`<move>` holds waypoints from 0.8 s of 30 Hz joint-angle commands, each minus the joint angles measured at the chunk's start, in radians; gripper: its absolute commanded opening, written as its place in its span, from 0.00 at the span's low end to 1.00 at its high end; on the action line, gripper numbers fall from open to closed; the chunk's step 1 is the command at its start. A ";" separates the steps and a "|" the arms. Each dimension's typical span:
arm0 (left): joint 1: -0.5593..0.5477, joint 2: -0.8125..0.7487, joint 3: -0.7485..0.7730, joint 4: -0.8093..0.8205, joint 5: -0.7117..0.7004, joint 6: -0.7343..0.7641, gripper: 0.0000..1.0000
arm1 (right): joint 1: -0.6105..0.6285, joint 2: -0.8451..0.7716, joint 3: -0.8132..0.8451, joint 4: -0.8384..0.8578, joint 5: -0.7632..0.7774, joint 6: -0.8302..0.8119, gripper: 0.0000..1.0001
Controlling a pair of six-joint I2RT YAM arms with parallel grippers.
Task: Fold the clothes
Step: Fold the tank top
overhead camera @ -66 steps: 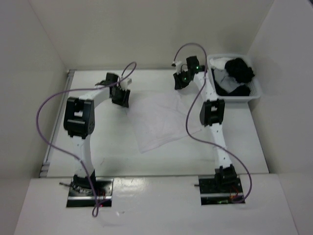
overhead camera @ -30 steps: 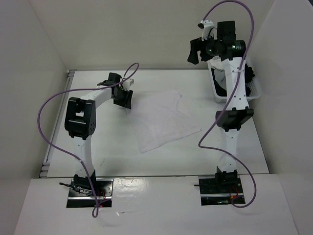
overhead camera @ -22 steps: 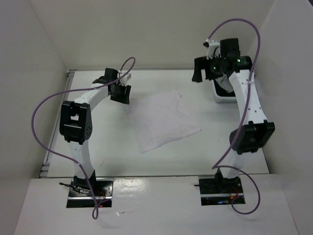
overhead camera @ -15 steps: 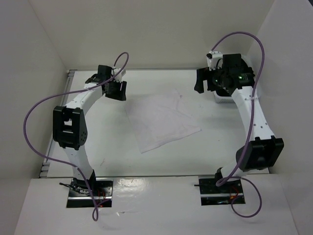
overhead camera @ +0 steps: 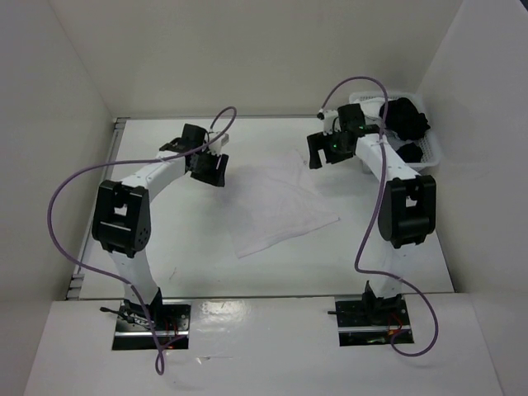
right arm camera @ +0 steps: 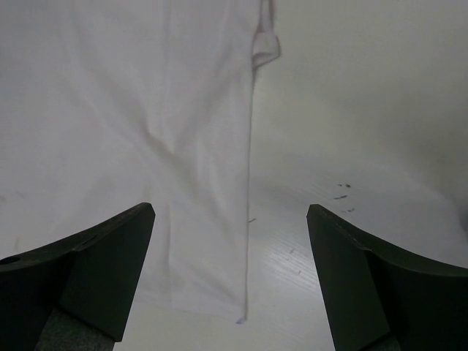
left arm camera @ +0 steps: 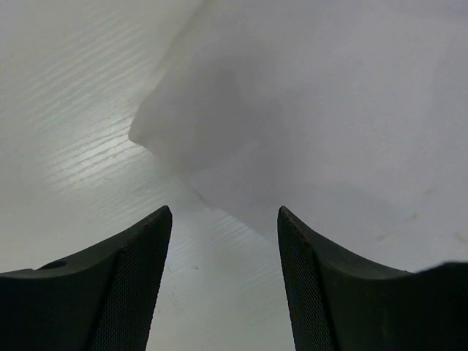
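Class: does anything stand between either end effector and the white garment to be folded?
Nothing visible does. The left end effector, open, faces the white garment's corner. The right end effector, open, hangs above its opposite edge. The basket sits well aside, at the far right.

Left arm reaches toward 1 o'clock; left gripper (overhead camera: 213,170) tilts downward, jaws parted, empty; right arm reaches toward 11 o'clock; right gripper (overhead camera: 317,157) spread wide, empty.

Both wrist views are cropping the white garment (left arm camera: 329,110) at their edges, and the right arm (overhead camera: 375,161) is covering the basket's (overhead camera: 431,155) left side.
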 commanded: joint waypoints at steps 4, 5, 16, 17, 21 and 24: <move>0.011 -0.170 -0.053 -0.017 -0.083 -0.004 0.68 | 0.156 -0.026 -0.030 0.123 0.113 0.009 0.94; 0.011 -0.189 -0.065 -0.037 -0.107 -0.004 0.72 | 0.170 -0.006 -0.030 0.123 0.127 0.018 0.94; 0.124 -0.443 -0.199 -0.091 -0.117 0.007 1.00 | 0.234 0.179 0.053 0.151 0.240 0.037 0.94; 0.138 -0.457 -0.208 -0.091 -0.117 0.007 1.00 | 0.234 0.191 0.053 0.151 0.240 0.026 0.94; 0.170 -0.513 -0.243 -0.091 -0.117 0.007 1.00 | 0.244 0.237 0.086 0.140 0.253 0.026 0.94; 0.180 -0.523 -0.252 -0.082 -0.117 0.007 1.00 | 0.268 0.238 0.106 0.131 0.253 0.035 0.94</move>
